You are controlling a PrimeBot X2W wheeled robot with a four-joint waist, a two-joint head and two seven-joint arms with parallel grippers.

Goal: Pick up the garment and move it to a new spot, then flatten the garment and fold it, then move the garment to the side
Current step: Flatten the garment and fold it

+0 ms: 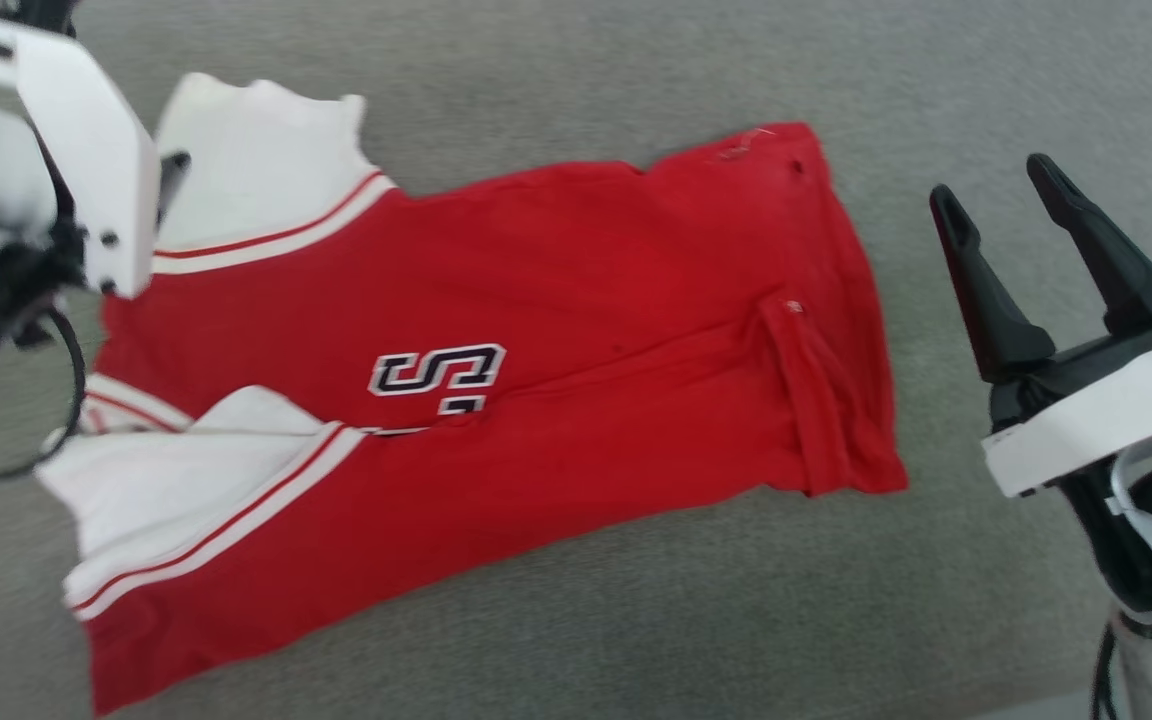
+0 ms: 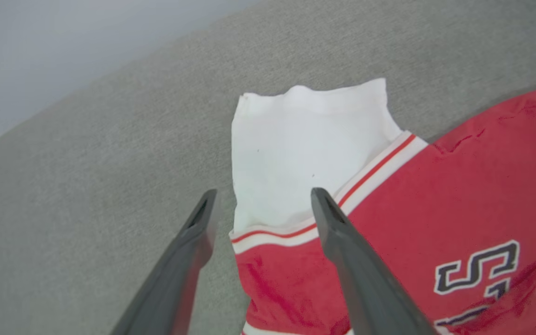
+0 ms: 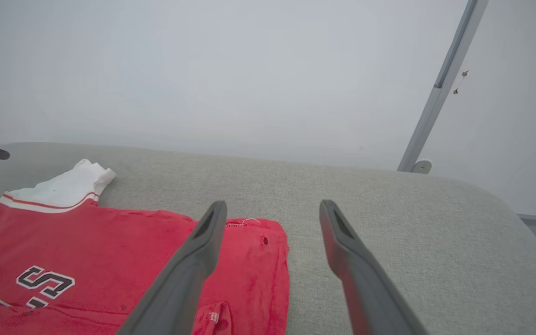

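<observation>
Red garment [image 1: 586, 300] flat on grey fabric surface [image 1: 636, 620]

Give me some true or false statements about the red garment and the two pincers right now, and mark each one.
The garment lies on the grey cushion. True.
The right pincer is shut on the garment. False: it is open and empty, off to the garment's side.
The left pincer is open by a white end panel. True.
The lettering on the garment is green. False: it is dark with a white outline.
</observation>
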